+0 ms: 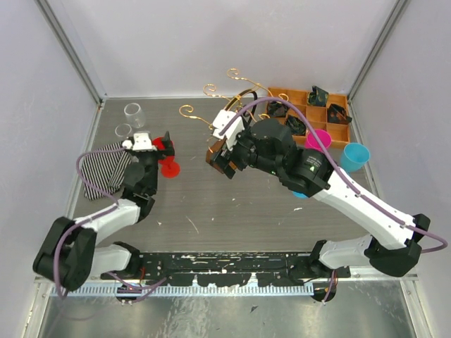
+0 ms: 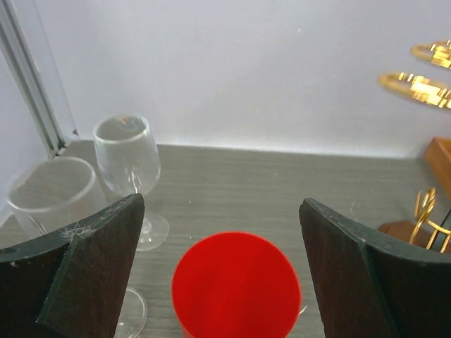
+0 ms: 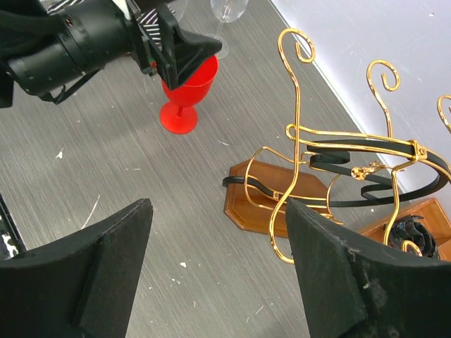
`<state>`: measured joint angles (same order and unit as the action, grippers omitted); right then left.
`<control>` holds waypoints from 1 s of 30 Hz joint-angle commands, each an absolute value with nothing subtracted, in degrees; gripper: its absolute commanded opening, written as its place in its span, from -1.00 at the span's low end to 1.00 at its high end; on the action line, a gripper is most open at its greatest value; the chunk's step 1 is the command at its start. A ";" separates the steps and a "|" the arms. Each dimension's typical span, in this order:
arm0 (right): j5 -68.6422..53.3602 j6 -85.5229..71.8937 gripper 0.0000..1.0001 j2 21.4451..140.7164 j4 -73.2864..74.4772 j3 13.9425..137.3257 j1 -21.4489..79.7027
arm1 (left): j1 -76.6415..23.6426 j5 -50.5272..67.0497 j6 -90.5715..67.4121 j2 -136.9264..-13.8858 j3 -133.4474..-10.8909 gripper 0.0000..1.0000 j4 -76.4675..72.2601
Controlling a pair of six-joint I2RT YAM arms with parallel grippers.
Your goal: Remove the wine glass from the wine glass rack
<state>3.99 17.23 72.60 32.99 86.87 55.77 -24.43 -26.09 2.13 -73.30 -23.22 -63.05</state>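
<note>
The task looks all but done. The red wine glass [image 3: 189, 88] stands upright on its foot on the tabletop [image 1: 211, 211], to the left of the wine glass rack [image 3: 303, 184] and apart from it, and no glass hangs anywhere on the rack's gold wires that the views show. The left tool [image 2: 220, 204] is spread wide around the rim of the red glass. There is a clear gap on each side, so it grips nothing. What seems left is for that arm to lift clear without brushing the bowl, since a sideways drift of either finger could tip the glass. The right tool [image 3: 218, 208] is also open and empty, hovering above the tabletop just near of the rack, whose scrolled tips rise close to that arm. Just beyond the red glass, toward the far left corner, stand a clear wine glass [image 2: 127, 158] and a second clear glass [image 2: 51, 190], so there is little room for a retreat in that direction. A striped cloth [image 1: 102, 169] lies on the left, beside the left arm. To the right of the rack are a compartmented wooden tray [image 1: 338, 98], a pink cup [image 1: 318, 139] and a blue cup [image 1: 354, 156], all well away from the glass.
</note>
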 commanded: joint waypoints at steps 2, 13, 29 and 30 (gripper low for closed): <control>6.43 13.66 0.65 69.66 28.78 87.23 55.42 | -24.61 -26.37 2.22 -63.69 -26.94 0.96 -49.59; 6.76 -9.53 1.00 76.29 32.61 99.14 35.64 | -24.61 -25.74 -16.57 -64.80 -75.64 0.96 34.57; 1.86 -16.51 1.00 87.72 36.17 104.60 14.89 | -24.60 -16.89 -19.05 -78.57 -100.61 0.96 61.66; 2.31 -16.45 1.00 87.67 36.22 104.25 14.80 | -24.61 -16.88 -18.84 -78.96 -100.82 0.96 61.72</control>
